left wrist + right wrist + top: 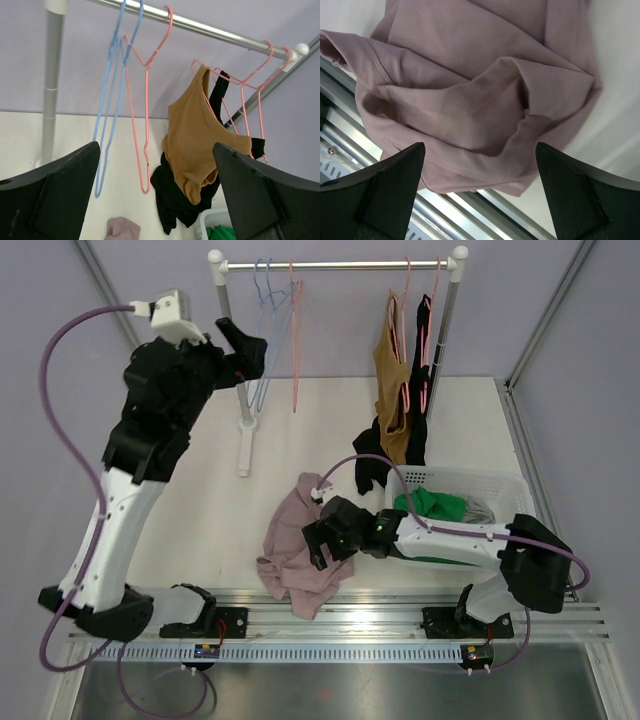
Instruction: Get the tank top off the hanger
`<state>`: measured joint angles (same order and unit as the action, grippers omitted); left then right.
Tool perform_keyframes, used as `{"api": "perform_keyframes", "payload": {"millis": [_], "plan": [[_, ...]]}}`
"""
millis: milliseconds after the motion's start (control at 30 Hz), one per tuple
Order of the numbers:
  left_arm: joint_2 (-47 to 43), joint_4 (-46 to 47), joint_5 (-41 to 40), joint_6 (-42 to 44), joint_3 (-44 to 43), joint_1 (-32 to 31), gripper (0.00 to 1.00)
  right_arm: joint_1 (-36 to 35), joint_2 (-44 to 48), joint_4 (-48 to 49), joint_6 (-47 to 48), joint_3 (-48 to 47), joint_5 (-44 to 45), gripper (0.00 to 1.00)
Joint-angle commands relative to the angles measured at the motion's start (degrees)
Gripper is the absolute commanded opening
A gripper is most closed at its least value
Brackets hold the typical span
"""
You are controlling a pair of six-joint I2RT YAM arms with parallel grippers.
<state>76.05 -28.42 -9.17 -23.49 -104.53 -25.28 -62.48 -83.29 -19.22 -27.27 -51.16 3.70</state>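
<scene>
A tan tank top is hanging from a pink hanger on the rail — a black garment is dangling behind it — while the left gripper is hovering, jaws spread wide, holding nothing.

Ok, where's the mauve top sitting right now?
In the top view the mauve top lies crumpled at the near edge of the table, about centre, left of the white basket and directly under the open right pincer.
</scene>
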Motion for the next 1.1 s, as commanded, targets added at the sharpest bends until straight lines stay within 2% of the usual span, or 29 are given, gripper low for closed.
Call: {"api": "perform_keyframes", "payload": {"millis": [0, 167, 300, 333, 367, 400, 433, 500, 567, 633, 733, 833, 1067], "plan": [[-9.1, -3.7, -2.9, 2.2, 7.0, 0.1, 0.99, -3.2, -5.5, 1.8, 0.2, -5.4, 5.0, 0.99], [-21.4, -8.7, -0.9, 2.6, 17.8, 0.1, 0.99, -4.7, -17.0, 1.1, 0.8, -10.9, 7.8, 1.0], [-33.1, -12.0, -0.7, 2.7, 26.1, 0.1, 0.99, -5.9, -25.9, -2.0, 0.4, -15.7, 15.3, 1.0], [-35.2, -12.9, -0.9, 3.2, 29.2, 0.1, 0.99, -6.0, -27.2, -2.4, 0.5, -16.9, 15.8, 0.98], [-36.7, -13.3, -1.2, 3.7, 30.4, 0.1, 0.99, -6.2, -29.0, -2.7, 0.5, -17.3, 16.2, 0.93], [-38.2, -13.7, -1.9, 4.2, 31.7, 0.1, 0.99, -6.3, -29.5, -2.6, 0.5, -17.4, 16.0, 0.85], [-41.3, -13.6, -2.3, 5.4, 34.9, 0.1, 0.99, -6.4, -29.0, -1.7, 0.6, -17.3, 15.5, 0.54], [-44.8, -12.2, -4.4, 6.3, 39.0, 0.1, 0.99, -6.7, -27.3, -1.1, 0.6, -16.9, 15.5, 0.3], [-49.5, -9.4, -5.3, 7.0, 45.1, 0.1, 0.99, -6.6, -22.9, -1.3, 1.2, -16.5, 15.5, 0.0], [-52.0, -7.8, -7.0, 7.0, 48.2, 0.1, 0.99, -6.7, -19.4, -2.4, 1.4, -16.9, 16.6, 0.0], [-56.5, -7.2, -10.0, 6.8, 53.3, 0.1, 0.99, -6.7, -9.0, -7.4, 1.4, -17.8, 19.8, 0.0], [-57.9, -7.8, -12.6, 7.0, 54.8, 0.1, 0.99, -6.7, -1.2, -12.6, 1.2, -19.4, 23.6, 0.0], [-58.2, -7.6, -13.0, 7.4, 55.3, 0.2, 0.99, -6.6, 10.2, -27.9, -1.1, -26.7, 32.5, 0.0]]}}
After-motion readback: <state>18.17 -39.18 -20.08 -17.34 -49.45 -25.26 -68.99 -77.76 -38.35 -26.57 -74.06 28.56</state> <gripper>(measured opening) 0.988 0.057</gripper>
